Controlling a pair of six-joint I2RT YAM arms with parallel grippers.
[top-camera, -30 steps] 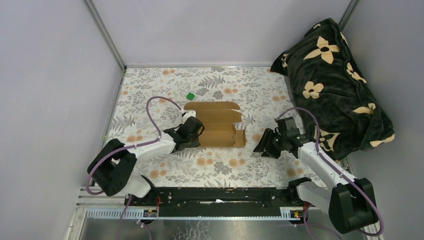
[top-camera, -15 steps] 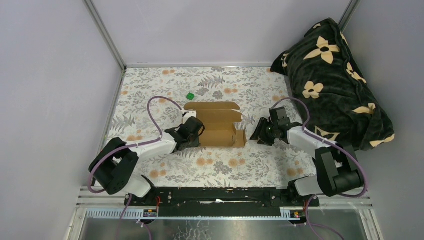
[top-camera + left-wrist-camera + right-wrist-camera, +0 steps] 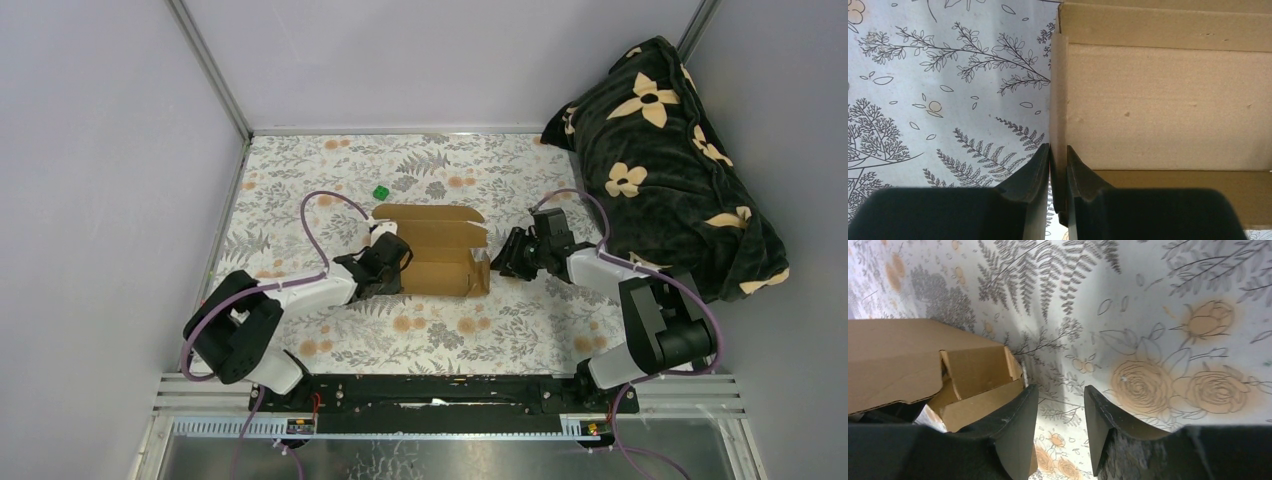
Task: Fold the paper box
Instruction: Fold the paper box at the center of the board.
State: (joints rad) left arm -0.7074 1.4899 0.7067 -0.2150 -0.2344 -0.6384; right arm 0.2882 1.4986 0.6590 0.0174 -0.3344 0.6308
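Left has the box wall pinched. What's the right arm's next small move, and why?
Probably ease the right gripper onto the loose end flap of the paper box: its jaws stand open over tablecloth alone, while the left gripper pinches the opposite wall.

Soft, even light falls from above in the overhead view, which is sharp throughout and shows only faint shadows. In the left wrist view, the left gripper [image 3: 1058, 150] is a near-black, underexposed silhouette. Ahead of it the paper box [image 3: 1168, 100] is evenly lit, its grain crisp, and the tablecloth [image 3: 948, 75] to its left looks cool and bluish. Around the right gripper [image 3: 1060, 390] the printed pattern bends towards the frame edges. A grey shadow lies just ahead of it, and the cloth far to its upper left is blurred.
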